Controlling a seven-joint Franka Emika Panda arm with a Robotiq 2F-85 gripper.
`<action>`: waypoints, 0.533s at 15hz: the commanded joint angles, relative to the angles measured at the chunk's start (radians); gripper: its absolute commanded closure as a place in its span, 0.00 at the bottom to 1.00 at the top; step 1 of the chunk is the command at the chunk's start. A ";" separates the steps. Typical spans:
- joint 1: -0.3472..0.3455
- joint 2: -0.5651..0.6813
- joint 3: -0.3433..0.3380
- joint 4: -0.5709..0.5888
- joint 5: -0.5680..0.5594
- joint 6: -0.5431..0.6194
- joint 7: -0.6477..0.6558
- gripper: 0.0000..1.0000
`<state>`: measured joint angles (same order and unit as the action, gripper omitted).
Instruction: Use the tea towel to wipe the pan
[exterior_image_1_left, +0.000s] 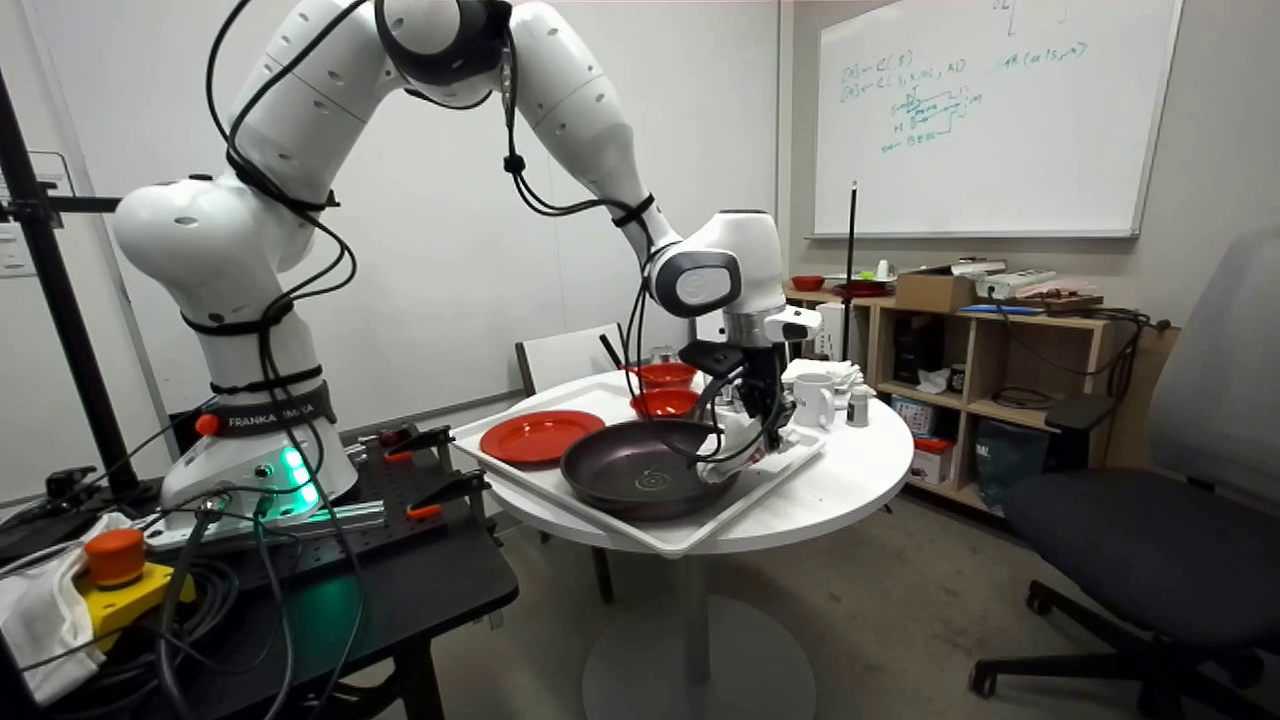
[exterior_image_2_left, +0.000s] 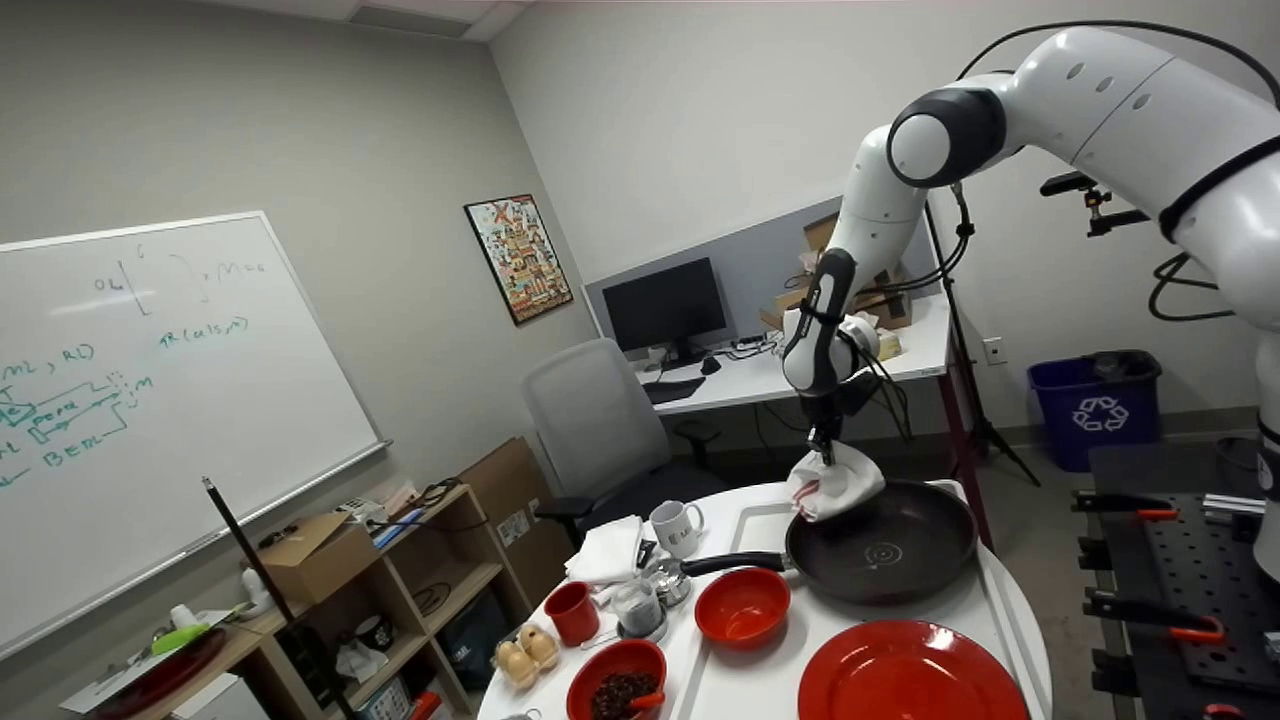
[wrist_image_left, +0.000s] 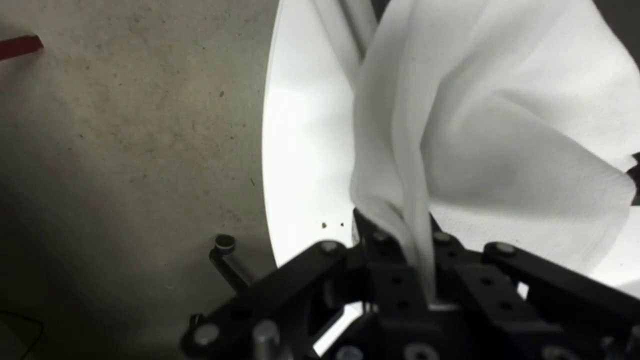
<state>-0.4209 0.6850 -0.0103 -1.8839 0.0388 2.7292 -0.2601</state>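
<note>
I see the hand (wrist_image_left: 410, 235) pinching a bunched fold of the tea towel (exterior_image_2_left: 845, 480), white with red stripes. In an exterior view it overlaps the rim of the black pan (exterior_image_2_left: 900, 560) at about eleven o'clock. From the pan, a red plate (exterior_image_2_left: 905, 670) lies at six, a red bowl (exterior_image_2_left: 743, 607) near eight, on the tray.

I hold the white, red-striped tea towel (exterior_image_2_left: 838, 485) bunched in loose folds at the rim of the black frying pan (exterior_image_2_left: 880, 552), which rests open side up on the white tray (exterior_image_2_left: 750, 685).
</note>
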 joint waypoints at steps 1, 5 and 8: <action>-0.121 -0.109 0.112 -0.096 0.094 0.075 -0.163 0.95; -0.354 -0.246 0.380 -0.220 0.294 0.098 -0.445 0.95; -0.534 -0.329 0.602 -0.286 0.484 0.048 -0.655 0.95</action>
<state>-0.8000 0.4689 0.4083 -2.0633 0.3673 2.8092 -0.7320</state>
